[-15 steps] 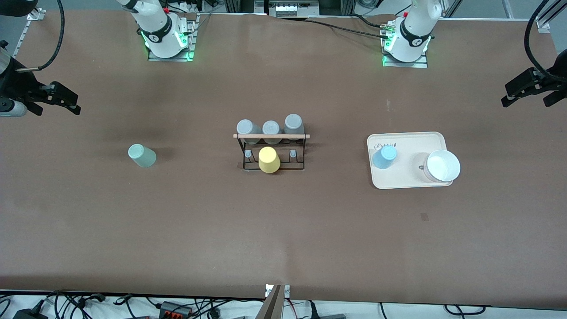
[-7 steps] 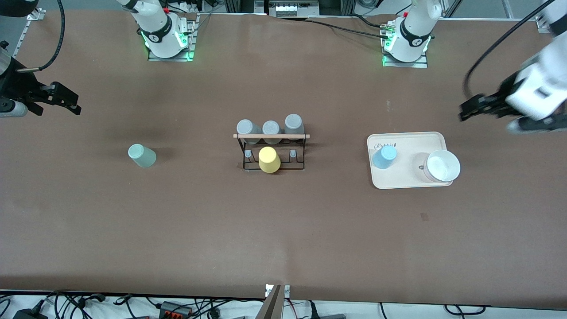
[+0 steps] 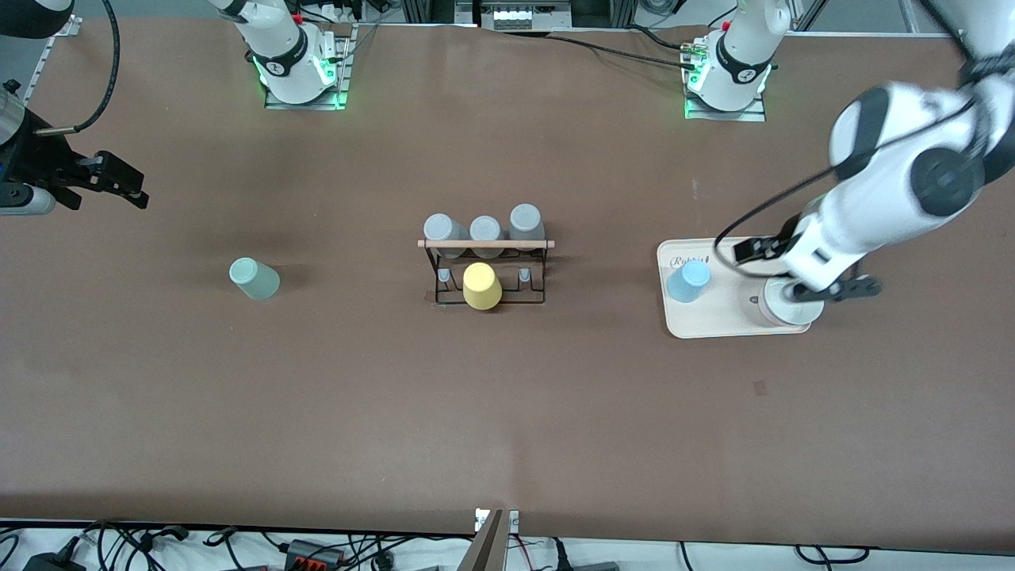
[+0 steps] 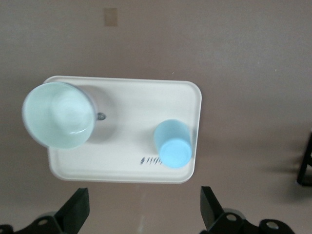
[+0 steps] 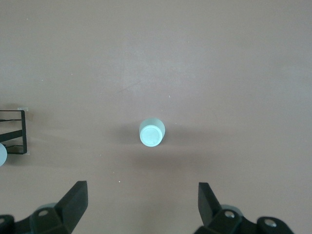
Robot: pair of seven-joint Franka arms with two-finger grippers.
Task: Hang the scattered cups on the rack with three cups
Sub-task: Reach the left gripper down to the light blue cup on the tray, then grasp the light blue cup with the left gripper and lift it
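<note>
The light blue cup (image 3: 687, 281) stands bottom up on the beige tray (image 3: 737, 323); it also shows in the left wrist view (image 4: 171, 150). My left gripper (image 3: 802, 274) is open and empty, high over the tray's lettered edge (image 4: 146, 171). The mint green cup (image 3: 254, 278) stands bottom up on the bare table toward the right arm's end. My right gripper (image 3: 119, 184) is open and empty, high over the table near that cup (image 5: 151, 132). The black wire rack (image 3: 485, 244) with its wooden bar stands at the table's middle.
Three grey tumblers (image 3: 484, 228) hang on the rack's farther row and a yellow tumbler (image 3: 481, 286) on its nearer row. A white bowl (image 3: 781, 308) sits on the tray beside the blue cup, partly under the left hand. A rack corner (image 5: 14, 132) shows in the right wrist view.
My left arm has swung in from the table's end to over the tray and bowl. The right gripper has barely moved. The cups have not moved.
</note>
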